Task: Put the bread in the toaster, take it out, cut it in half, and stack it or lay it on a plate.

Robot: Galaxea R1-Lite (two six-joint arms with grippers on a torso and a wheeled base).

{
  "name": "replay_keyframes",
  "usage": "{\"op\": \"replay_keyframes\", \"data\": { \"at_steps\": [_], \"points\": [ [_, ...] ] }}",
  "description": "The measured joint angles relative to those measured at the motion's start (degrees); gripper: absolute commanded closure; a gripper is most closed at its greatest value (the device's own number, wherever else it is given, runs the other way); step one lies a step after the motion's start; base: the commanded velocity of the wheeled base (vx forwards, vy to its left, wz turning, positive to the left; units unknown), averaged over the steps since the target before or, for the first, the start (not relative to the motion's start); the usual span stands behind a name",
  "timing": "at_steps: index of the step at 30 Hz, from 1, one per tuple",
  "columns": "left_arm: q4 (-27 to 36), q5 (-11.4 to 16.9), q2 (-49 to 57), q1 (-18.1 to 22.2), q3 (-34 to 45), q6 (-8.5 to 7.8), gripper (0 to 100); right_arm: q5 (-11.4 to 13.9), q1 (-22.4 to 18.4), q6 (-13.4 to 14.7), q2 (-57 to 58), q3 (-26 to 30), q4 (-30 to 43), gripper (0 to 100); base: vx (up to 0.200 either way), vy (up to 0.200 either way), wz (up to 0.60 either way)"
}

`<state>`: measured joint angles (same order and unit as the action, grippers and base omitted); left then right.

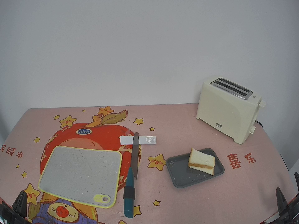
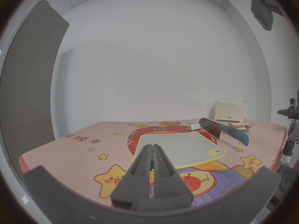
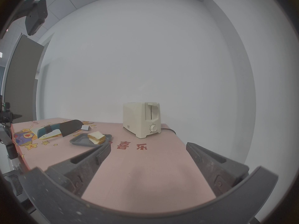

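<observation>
At the bench's (image 1: pixel 193 125) near left corner the left end effector (image 2: pixel 152 147) has its fingers pressed together and holds nothing. Red characters are printed on the cloth at the left edge. The grey cutting board (image 1: pixel 81 175) lies bare over a cartoon apple that carries a small blue oval badge. Just right of the board lies a teal-handled knife (image 1: pixel 132 171), its blade tip across a white printed strip (image 1: pixel 146 139). Next is the grey plate (image 1: pixel 180 175) with the bread (image 1: pixel 201 161), two halves stacked. More red characters follow, then the cream toaster (image 1: pixel 229 109) with a small dark logo. The right end effector (image 3: pixel 148 147) is spread wide and empty.
</observation>
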<state>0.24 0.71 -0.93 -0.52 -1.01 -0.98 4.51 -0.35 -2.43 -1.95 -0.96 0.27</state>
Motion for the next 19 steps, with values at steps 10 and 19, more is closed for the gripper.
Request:
{"op": "replay_keyframes", "data": {
  "at_steps": [10, 19],
  "points": [
    [0.00, -0.02, 0.00, 0.00, 0.00, 0.02, 100, -2.55, 0.54, 2.22, 0.88, -0.05, 0.00, 0, 0.000, 0.000, 0.00],
    [0.07, 0.00, 0.00, 0.00, 0.00, 0.00, 100, -3.01, 0.51, 2.13, 0.99, -0.05, 0.00, 0, 0.000, 0.000, 0.00]
  ]
}}
